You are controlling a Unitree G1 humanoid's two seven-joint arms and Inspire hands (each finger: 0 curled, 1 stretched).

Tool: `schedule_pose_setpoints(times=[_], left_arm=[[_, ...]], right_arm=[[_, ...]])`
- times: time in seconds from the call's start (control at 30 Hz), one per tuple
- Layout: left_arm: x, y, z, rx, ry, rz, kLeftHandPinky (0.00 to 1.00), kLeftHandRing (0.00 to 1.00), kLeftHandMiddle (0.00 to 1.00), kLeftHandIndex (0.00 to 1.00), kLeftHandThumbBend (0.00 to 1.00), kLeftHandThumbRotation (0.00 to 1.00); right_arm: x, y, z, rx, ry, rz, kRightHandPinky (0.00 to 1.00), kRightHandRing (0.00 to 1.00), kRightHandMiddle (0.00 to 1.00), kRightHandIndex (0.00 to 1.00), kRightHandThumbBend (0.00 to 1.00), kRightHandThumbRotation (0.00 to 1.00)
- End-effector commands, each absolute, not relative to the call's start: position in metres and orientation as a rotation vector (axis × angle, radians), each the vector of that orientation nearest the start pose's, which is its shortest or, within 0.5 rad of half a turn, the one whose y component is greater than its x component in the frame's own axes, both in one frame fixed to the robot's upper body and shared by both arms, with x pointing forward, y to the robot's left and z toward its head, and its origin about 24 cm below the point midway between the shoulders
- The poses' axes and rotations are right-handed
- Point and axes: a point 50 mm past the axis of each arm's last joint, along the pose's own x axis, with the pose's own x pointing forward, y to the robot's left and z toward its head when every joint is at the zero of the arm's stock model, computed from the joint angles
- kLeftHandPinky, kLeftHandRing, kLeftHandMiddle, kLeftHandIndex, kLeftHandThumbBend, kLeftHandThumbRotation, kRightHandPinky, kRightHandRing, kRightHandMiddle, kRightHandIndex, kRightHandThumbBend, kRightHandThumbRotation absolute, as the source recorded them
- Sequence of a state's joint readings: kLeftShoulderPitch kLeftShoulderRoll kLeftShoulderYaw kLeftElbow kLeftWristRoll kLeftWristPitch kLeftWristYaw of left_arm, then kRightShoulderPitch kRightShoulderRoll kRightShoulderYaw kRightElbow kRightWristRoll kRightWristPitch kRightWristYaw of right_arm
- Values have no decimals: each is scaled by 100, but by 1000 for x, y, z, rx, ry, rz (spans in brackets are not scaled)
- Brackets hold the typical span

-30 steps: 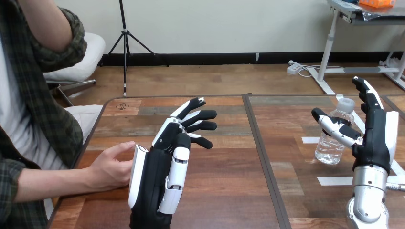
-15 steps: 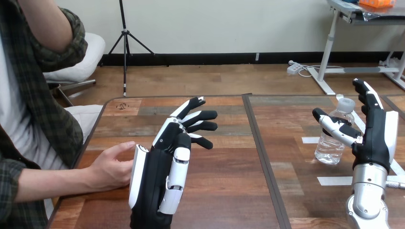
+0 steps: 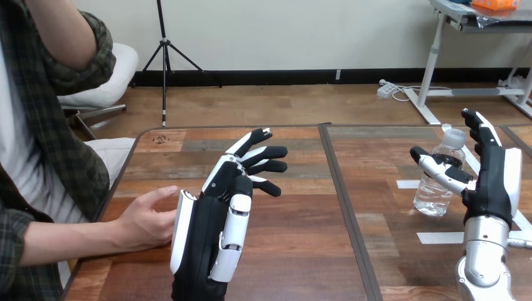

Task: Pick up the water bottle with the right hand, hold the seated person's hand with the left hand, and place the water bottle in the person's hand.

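A clear water bottle (image 3: 437, 179) with a white cap stands upright on the right part of the wooden table (image 3: 301, 244). My right hand (image 3: 492, 182) is just right of it, fingers straight and the thumb reaching across in front of the bottle; whether it touches, I cannot tell. My left hand (image 3: 210, 232) stands raised over the table's left part, open, fingers stretched toward the middle. The person's hand (image 3: 145, 219) rests on the table just left of my left hand, its fingers bent, close to the white shell on my hand's back; contact is unclear.
Strips of white tape (image 3: 440, 237) lie on the table round the bottle. A dark seam (image 3: 345, 207) runs down the table between its two halves. The person's forearm (image 3: 56, 241) comes in along the table's left edge.
My right hand has shifted very slightly. The bottle, my left hand and the person's hand stay where they were.
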State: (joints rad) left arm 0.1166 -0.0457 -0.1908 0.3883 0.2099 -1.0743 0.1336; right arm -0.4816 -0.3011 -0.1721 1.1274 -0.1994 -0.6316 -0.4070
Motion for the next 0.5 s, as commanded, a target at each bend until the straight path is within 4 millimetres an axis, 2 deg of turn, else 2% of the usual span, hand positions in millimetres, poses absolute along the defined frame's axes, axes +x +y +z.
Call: schedule_pose_setpoints(times=[0.0, 0.47], left_arm=[[196, 89, 40, -21, -643, -153, 51, 67, 72, 81, 16, 100], [194, 89, 40, -14, -649, -157, 51, 67, 73, 81, 16, 100]], right_arm=[[327, -258, 45, -367, -146, -458, 92, 91, 89, 85, 73, 0], [328, -260, 43, -373, -105, -454, 94, 91, 89, 86, 73, 0]])
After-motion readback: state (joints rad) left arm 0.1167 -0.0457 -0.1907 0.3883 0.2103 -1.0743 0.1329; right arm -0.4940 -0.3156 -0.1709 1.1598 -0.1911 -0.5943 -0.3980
